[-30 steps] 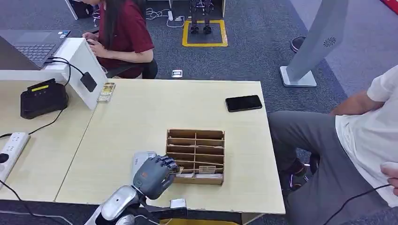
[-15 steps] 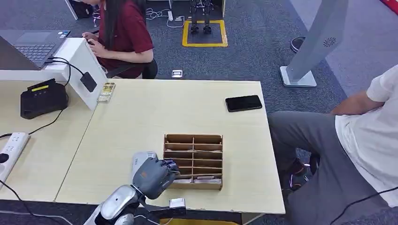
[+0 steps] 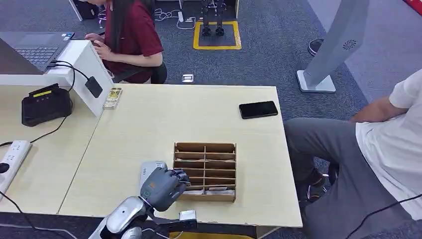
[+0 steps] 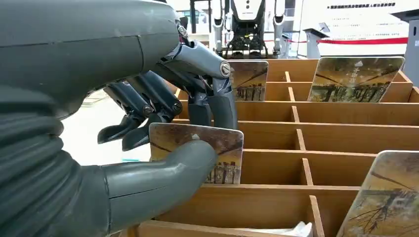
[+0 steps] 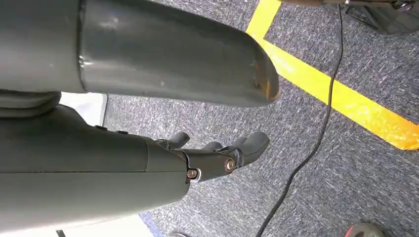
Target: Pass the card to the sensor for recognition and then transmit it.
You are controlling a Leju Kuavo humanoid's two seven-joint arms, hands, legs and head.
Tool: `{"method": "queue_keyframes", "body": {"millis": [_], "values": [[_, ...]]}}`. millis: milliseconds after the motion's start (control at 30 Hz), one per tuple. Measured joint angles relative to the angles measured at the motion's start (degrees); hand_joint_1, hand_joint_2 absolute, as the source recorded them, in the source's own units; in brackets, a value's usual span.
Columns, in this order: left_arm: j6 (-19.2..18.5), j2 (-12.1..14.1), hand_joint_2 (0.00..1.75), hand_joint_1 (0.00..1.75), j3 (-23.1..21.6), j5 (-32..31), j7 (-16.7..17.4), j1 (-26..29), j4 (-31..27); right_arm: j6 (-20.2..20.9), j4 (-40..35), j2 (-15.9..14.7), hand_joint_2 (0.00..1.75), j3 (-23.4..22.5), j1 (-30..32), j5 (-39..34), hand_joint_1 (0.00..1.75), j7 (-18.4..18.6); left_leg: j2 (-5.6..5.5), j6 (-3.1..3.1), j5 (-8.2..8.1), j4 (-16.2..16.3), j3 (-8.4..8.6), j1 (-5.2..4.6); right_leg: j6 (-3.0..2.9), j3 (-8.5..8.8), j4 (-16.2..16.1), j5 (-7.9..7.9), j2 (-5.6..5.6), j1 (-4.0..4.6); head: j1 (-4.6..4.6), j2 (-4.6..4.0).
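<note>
the left hand [image 3: 161,188] sits at the near edge of the tabletop [image 3: 149,124], against the left side of the wooden card rack [image 3: 205,172]. in the left wrist view its thumb and fingers [image 4: 217,98] pinch a card [image 4: 197,153] standing in a near-left slot of the rack, so the hand is grasping the card. other cards [image 4: 356,79] stand in slots further along. the right hand [image 5: 217,158] hangs over grey carpet [image 5: 306,148] crossed by a yellow line [image 5: 346,103] and a black cable [image 5: 316,143]; its fingers are loosely curled with nothing in them.

a black phone [image 3: 258,109] lies near the far right corner of the light wooden tabletop. on the adjoining desk to the left sit a black device [image 3: 46,104] and a white power strip [image 3: 12,159]. a person in a red top [image 3: 132,37] sits beyond the far edge by a laptop [image 3: 35,47], and a person in a white shirt [image 3: 393,149] sits off the right edge.
</note>
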Motion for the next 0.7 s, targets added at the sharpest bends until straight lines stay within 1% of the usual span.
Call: {"method": "queue_keyframes", "body": {"millis": [100, 200, 300, 367, 433, 467, 533, 567, 600, 633, 667, 700], "values": [[-0.4, 0.0, 1.75, 1.75, 0.0, 0.7, -0.1, 0.0, 0.0, 0.0, 0.0, 0.0, 0.00, 0.0, 0.0, 0.0, 0.00, 0.0, 0.00, 0.00, 0.00, 0.0, 0.00, 0.00, 0.00, 0.00, 0.0, 0.00, 0.00, 0.00, 0.00, -0.02], [-2.1, 0.1, 1.75, 1.75, 1.1, 5.6, -1.1, -0.4, 0.4, 0.1, 0.0, 0.0, 0.00, 0.0, 0.0, 0.2, 0.00, 0.0, 0.00, 0.00, 0.00, 0.0, 0.01, 0.00, 0.00, 0.00, 0.0, 0.00, 0.00, 0.00, 0.00, 0.00], [-3.5, 0.2, 1.75, 1.75, 3.9, 11.4, -2.9, -2.7, 0.6, 0.5, 0.0, 0.0, 0.00, 0.0, 0.0, 1.0, 0.00, 0.0, -0.01, 0.03, 0.04, 0.0, 0.02, 0.01, 0.00, -0.01, 0.0, 0.02, -0.01, 0.01, 0.00, -0.02], [-6.5, 0.5, 1.75, 1.75, 6.1, 14.9, -3.1, -5.6, -0.5, 0.6, 0.0, 0.0, 0.00, 0.0, 0.0, 1.0, 0.00, 0.0, -0.05, -0.03, 0.12, 0.0, -0.01, 0.03, -0.02, -0.02, 0.0, 0.08, -0.05, 0.03, 0.02, 0.00], [-10.1, 0.9, 1.75, 1.75, 8.6, 17.8, -3.1, -9.5, -2.3, 0.8, 0.0, 0.0, 0.00, 0.0, 0.0, 1.0, 0.00, 0.0, -0.12, -0.01, 0.17, 0.0, -0.01, 0.03, -0.03, -0.02, 0.0, 0.10, -0.10, 0.03, 0.00, 0.00], [-11.3, 1.1, 1.75, 1.75, 9.7, 18.3, -2.5, -11.9, -2.9, 0.9, 0.0, 0.0, 0.00, 0.0, 0.0, 1.1, 0.00, 0.0, -0.15, -0.01, 0.24, 0.0, 0.00, 0.03, 0.00, -0.04, 0.0, 0.16, -0.12, 0.03, -0.02, 0.00], [-14.7, 1.4, 1.75, 1.75, 11.7, 17.8, 1.8, -19.3, -3.2, 1.2, 0.1, 0.0, 0.00, 0.1, 0.0, 1.2, 0.00, 0.1, -0.35, -0.06, 0.41, 0.1, -0.22, 0.07, 0.01, -0.18, 0.0, 0.26, -0.28, 0.07, -0.02, 0.00], [-16.3, 1.4, 1.75, 1.75, 12.6, 16.4, 4.6, -24.4, -2.7, 1.4, 0.1, 0.0, 0.00, 0.1, 0.0, 1.3, 0.00, 0.1, -0.49, 0.04, 0.54, 0.1, -0.44, 0.10, -0.03, -0.28, 0.0, 0.37, -0.43, 0.09, 0.02, 0.00], [-17.2, 1.4, 1.75, 1.75, 13.8, 14.7, 7.2, -29.7, -1.2, 1.5, 0.1, 0.0, 0.00, 0.1, -0.1, 1.4, 0.00, 0.0, -0.57, -0.04, 0.61, 0.1, -0.55, 0.11, 0.03, -0.34, 0.0, 0.46, -0.52, 0.09, 0.02, 0.00], [-17.2, 1.4, 1.75, 1.75, 14.6, 13.3, 7.9, -33.6, 0.5, 1.7, 0.1, 0.0, 0.00, 0.2, -0.2, 1.7, 0.00, 0.0, -0.55, -0.08, 0.63, 0.1, -0.54, 0.09, 0.02, -0.34, 0.1, 0.49, -0.48, 0.08, 0.02, 0.00], [-17.1, 1.4, 1.75, 1.75, 15.6, 12.0, 7.9, -36.8, 2.3, 1.8, 0.1, 0.0, 0.00, 0.2, -0.2, 1.9, 0.00, 0.0, -0.46, -0.08, 0.62, 0.1, -0.49, 0.06, 0.01, -0.33, 0.1, 0.50, -0.39, 0.05, -0.02, 0.00], [-17.0, 1.4, 1.75, 1.75, 16.3, 11.0, 7.9, -38.9, 3.7, 1.9, 0.1, 0.0, 0.00, 0.2, -0.2, 1.9, 0.00, 0.0, -0.37, -0.08, 0.62, 0.1, -0.45, 0.05, 0.00, -0.34, 0.1, 0.51, -0.30, 0.04, 0.00, -0.02]]}}
